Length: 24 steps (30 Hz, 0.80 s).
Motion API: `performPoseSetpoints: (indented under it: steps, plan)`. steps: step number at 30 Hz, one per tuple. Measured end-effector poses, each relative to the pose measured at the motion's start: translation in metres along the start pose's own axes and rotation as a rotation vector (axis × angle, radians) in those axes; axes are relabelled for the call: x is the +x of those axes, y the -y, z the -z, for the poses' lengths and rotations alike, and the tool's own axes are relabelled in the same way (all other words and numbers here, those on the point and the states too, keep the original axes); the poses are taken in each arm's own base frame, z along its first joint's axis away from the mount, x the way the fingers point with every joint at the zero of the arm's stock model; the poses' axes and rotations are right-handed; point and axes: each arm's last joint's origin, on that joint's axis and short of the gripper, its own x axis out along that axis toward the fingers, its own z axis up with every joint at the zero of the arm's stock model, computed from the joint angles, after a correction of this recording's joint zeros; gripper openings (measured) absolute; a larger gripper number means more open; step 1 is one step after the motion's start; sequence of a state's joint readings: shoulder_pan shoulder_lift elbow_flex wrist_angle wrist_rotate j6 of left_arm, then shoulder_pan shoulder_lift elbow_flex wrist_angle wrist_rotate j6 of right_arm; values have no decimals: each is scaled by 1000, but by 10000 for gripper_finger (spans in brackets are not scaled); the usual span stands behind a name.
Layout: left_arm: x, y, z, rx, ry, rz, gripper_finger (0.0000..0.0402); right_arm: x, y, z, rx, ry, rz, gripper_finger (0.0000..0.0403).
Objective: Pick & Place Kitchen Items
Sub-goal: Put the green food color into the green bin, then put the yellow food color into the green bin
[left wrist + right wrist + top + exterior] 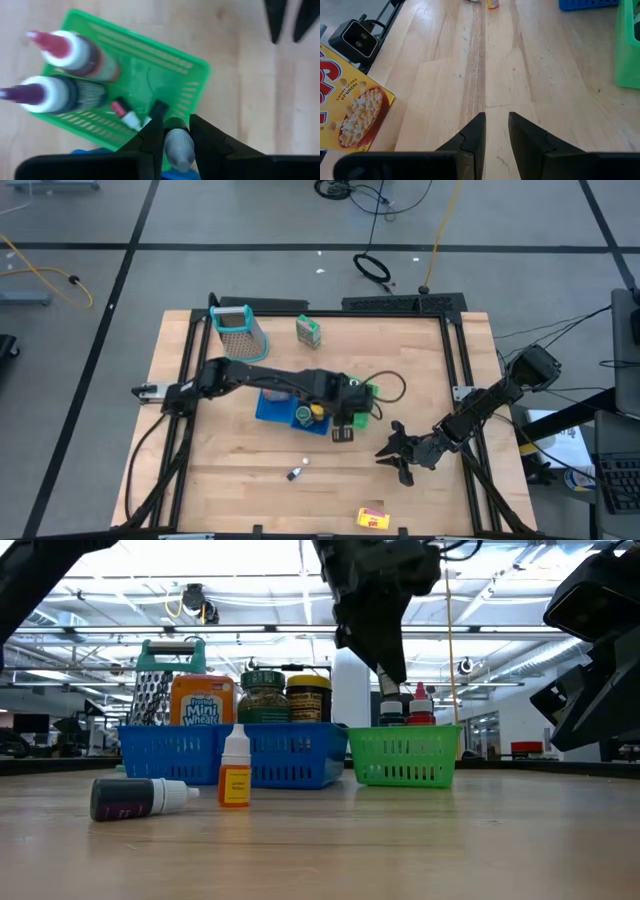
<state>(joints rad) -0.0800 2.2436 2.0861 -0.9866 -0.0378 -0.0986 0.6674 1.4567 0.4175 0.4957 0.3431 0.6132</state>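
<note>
Orange packet [202,700] in the blue tray [290,755], low view: reads "Frosted Mini Wheats"; yellow box [350,112] on the tabletop [505,75], right wrist view: "crunch" legible, smaller word above it unclear; bottle and jar labels too small to read

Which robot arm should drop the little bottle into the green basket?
Left. Its gripper holds a small bottle right above the green basket. The right gripper waits apart, holding nothing.
</note>
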Motion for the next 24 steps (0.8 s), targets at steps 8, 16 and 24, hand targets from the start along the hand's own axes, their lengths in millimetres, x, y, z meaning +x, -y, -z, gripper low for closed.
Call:
performPoseSetpoints:
  steps: [8,16,24]
  plan:
    - [1,-33,-8,-46,65,-33,59,0,0,0,-4,0,0,75]
    - [0,-40,-11,-49,87,4,93,0,0,0,-4,1,2,75]
    - [0,-38,-14,-42,123,8,157,0,0,0,-6,2,3,75]
